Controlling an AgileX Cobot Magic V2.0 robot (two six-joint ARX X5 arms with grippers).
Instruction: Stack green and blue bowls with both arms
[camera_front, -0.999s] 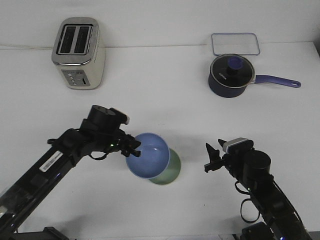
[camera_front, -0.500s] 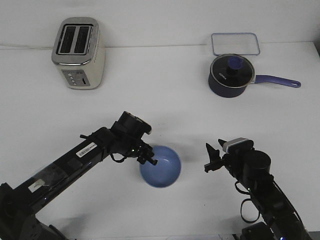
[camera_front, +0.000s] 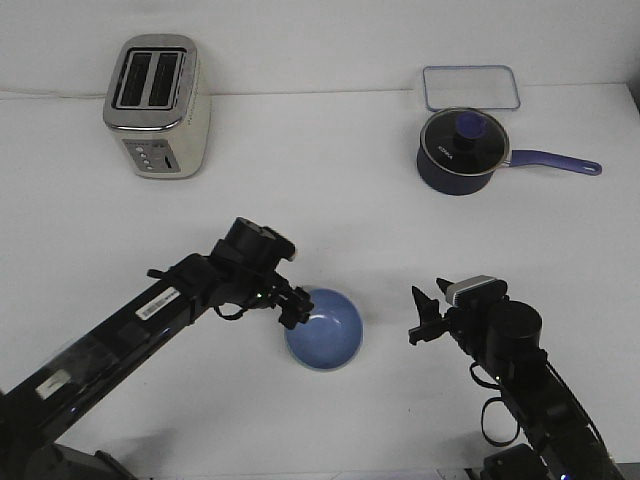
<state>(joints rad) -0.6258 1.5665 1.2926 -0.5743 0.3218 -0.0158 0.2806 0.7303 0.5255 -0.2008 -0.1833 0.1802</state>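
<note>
The periwinkle blue bowl (camera_front: 326, 330) sits right side up inside the pale green bowl (camera_front: 340, 364). None of the green bowl shows under the blue bowl. My left gripper (camera_front: 295, 308) reaches in from the left and is shut on the blue bowl's left rim. My right gripper (camera_front: 418, 315) is open and empty, a little to the right of the stacked bowls and pointing toward them.
A silver toaster (camera_front: 156, 106) stands at the back left. A dark navy saucepan (camera_front: 462, 152) with a purple handle stands at the back right, with a clear lidded container (camera_front: 470, 87) behind it. The white table's near edge (camera_front: 300, 470) lies well below the bowls.
My left gripper has carried the tilted blue bowl to the right and down and set it level inside the green bowl, which is now fully covered. The right arm has not moved.
</note>
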